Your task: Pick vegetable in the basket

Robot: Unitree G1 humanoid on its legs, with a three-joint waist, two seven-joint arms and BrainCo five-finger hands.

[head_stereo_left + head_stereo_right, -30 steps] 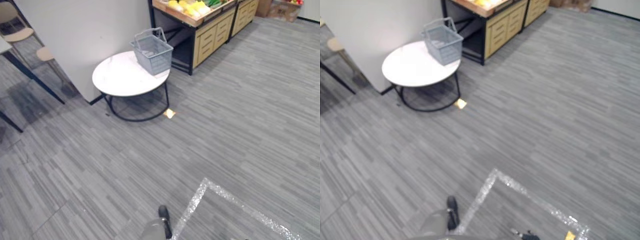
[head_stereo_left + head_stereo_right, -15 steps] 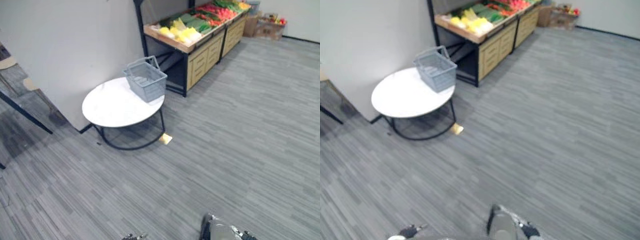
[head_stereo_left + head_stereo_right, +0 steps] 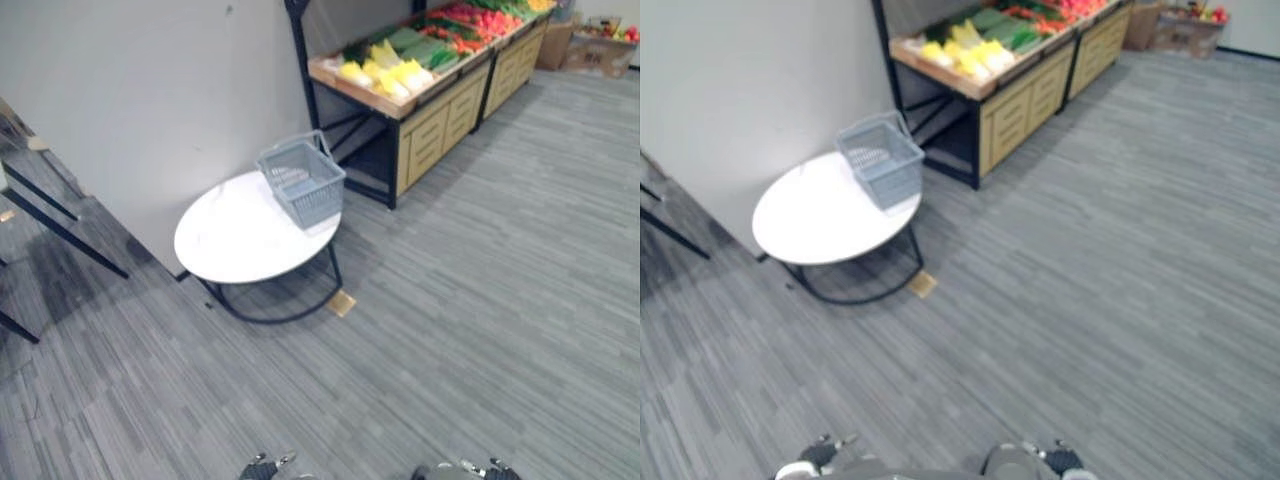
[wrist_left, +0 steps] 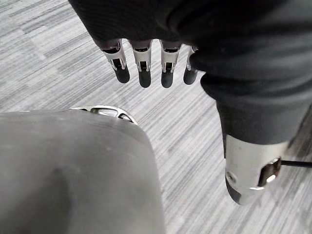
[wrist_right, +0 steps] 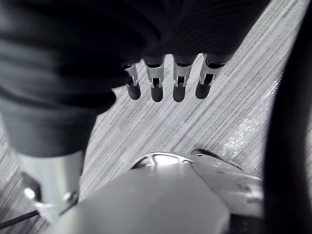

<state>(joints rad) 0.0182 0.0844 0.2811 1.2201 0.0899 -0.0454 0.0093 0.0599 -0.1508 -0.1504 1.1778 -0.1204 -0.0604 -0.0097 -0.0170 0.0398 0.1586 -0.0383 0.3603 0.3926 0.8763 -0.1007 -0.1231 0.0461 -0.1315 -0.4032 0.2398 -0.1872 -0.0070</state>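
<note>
Floor: grey striped carpet.
Table: round white table, beside pale wall.
Basket: grey mesh basket, on table edge.
Vegetables: yellow and green vegetables, on wooden stand.
Hands: left hand, right hand, straight-fingered, empty.

This looks like a small food shop. A long wooden stand with drawers holds rows of yellow, green and red vegetables. A grey shopping basket sits on a round white table near it. A cardboard box of food stands on the grey floor.
</note>
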